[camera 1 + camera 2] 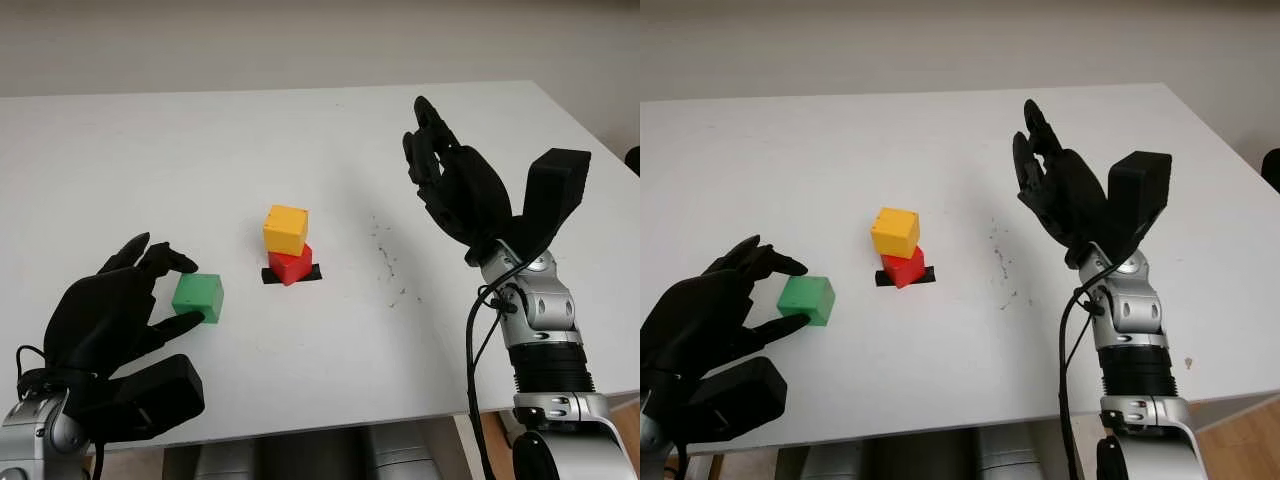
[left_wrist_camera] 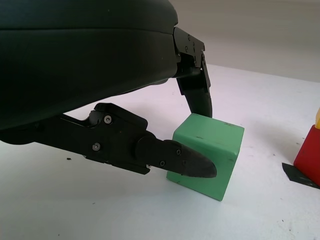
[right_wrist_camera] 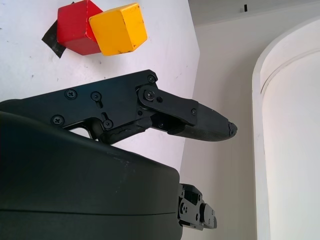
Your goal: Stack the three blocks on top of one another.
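Observation:
A green block (image 1: pixel 198 297) sits on the white table (image 1: pixel 300 140) at the front left. My left hand (image 1: pixel 186 291) is closing around it, one finger (image 2: pixel 200 97) against its far side and the thumb (image 2: pixel 190 162) against its near side. The block still rests on the table. In the middle, a yellow block (image 1: pixel 286 229) sits tilted on top of a red block (image 1: pixel 291 266), which stands on a black tape patch (image 1: pixel 313 272). My right hand (image 1: pixel 450 185) is open and raised above the table, to the right of that stack.
Small dark specks (image 1: pixel 386 256) dot the table between the stack and my right arm. The table's front edge (image 1: pixel 330 425) runs just past my left hand, and its right edge lies beyond my right arm.

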Tool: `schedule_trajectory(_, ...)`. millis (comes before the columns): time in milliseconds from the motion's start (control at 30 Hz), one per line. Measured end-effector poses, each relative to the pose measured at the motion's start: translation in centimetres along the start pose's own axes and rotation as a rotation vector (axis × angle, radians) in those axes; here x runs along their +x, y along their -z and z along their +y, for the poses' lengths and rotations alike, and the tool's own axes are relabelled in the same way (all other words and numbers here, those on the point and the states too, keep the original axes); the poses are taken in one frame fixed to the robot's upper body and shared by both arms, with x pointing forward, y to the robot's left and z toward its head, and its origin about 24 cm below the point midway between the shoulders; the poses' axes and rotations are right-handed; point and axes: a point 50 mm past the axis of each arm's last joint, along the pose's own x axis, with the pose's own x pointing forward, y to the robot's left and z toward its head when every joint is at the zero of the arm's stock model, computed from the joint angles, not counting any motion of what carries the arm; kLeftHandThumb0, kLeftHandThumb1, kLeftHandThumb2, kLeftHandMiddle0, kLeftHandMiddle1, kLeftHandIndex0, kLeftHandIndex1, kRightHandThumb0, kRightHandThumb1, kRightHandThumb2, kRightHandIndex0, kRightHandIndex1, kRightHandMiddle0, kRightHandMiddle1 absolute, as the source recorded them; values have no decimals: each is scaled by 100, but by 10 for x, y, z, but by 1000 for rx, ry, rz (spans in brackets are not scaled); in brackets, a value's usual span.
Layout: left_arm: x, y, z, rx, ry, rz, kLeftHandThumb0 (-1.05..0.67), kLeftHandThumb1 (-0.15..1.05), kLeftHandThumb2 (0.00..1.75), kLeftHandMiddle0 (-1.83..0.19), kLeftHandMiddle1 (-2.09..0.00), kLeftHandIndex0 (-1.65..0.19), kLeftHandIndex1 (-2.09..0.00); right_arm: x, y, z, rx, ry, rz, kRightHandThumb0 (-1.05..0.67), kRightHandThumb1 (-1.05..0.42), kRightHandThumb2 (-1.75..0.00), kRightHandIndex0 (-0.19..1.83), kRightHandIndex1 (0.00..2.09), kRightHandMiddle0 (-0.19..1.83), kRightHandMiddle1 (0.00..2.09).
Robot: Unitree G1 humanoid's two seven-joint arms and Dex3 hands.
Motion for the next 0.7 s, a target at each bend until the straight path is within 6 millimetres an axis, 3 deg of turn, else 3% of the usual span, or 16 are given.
schedule_trajectory(100,1,-1,0,15,17,9,-46,105,13,-15,-5,-12,-123,0,0,-1,-1,1,0,-58,-105,-69,-19,0,-19,0)
schedule_trajectory(200,2,-1,1,38,36,9,-48,105,11,-13,-5,-14,-98,-1,-1,-1,-5,0,0,-57,-105,-70,-19,0,-19,0)
schedule_trajectory(367,2,-2,-2,36,71,1,-49,104,7,-4,-5,-26,-29,-1,-1,-2,-8,0,1,-57,-105,-71,-19,0,-19,0)
schedule_trajectory(500,2,-3,-4,37,79,-14,-50,105,6,0,-4,-26,-15,-1,-1,-2,-7,-1,1,-58,-105,-71,-19,0,-19,0)
schedule_trajectory(700,2,-3,-4,43,97,-19,-49,105,7,-1,-6,-39,-19,-1,-1,-2,-6,-1,4,-58,-105,-70,-19,0,-19,0)
